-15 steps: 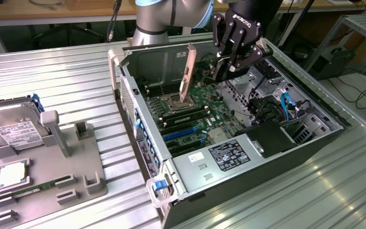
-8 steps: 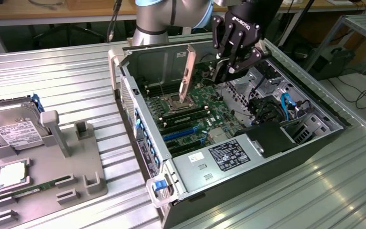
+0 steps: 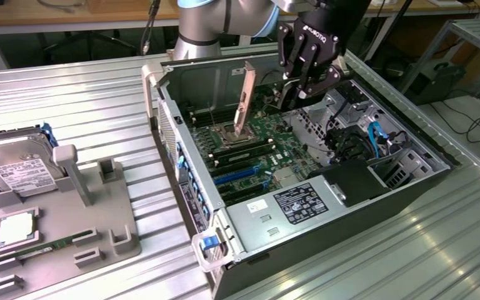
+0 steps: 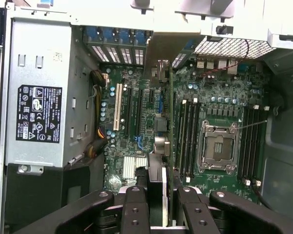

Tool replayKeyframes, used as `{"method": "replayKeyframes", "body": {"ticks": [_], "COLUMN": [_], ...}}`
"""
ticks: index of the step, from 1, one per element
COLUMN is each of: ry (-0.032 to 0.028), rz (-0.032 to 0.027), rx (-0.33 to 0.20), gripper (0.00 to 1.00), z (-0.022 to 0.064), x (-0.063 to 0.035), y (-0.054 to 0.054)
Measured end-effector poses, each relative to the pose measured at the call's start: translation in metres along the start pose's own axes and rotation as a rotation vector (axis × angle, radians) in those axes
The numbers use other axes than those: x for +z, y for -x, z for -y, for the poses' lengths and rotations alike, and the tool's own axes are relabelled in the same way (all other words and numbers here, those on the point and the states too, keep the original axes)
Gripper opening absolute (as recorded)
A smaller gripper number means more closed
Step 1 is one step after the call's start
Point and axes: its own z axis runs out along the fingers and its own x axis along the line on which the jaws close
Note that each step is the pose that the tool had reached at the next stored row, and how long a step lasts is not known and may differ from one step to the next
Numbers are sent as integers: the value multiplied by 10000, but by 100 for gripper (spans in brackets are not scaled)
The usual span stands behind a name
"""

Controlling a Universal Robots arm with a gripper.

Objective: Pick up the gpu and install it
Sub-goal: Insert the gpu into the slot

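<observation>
The pincer (image 3: 300,94) (image 4: 162,196) is clenched on the graphics card (image 3: 244,100) (image 4: 167,53), gripping it edge-on between both fingers. The card hangs upright in the air inside the open computer case (image 3: 188,165), above the motherboard (image 3: 261,156) (image 4: 136,112), its pale metal bracket pointing toward the case's rear wall (not yet seated in any slot). On the exterior view's left, a grey tray (image 3: 98,212) on the ribbed tabletop (image 3: 73,106) carries a hard drive (image 3: 19,169) and a memory stick (image 3: 52,244).

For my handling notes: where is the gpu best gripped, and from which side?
The gpu: its upper long edge, from above, fingers on both flat faces, as the gripper holds it. It stands on edge over the motherboard, so its lower edge stays free.
</observation>
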Motion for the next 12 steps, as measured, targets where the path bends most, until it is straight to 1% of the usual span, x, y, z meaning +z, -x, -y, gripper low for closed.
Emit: {"method": "replayKeyframes", "body": {"ticks": [4, 7, 10, 12], "ry": [-1, -2, -4, -21], "rz": [2, 11, 16, 16], "rx": [12, 166, 269, 279], "gripper": [28, 28, 28, 28], "z": [0, 0, -1, -3], "x": [2, 16, 52, 75], "y": [0, 0, 0, 0]}}
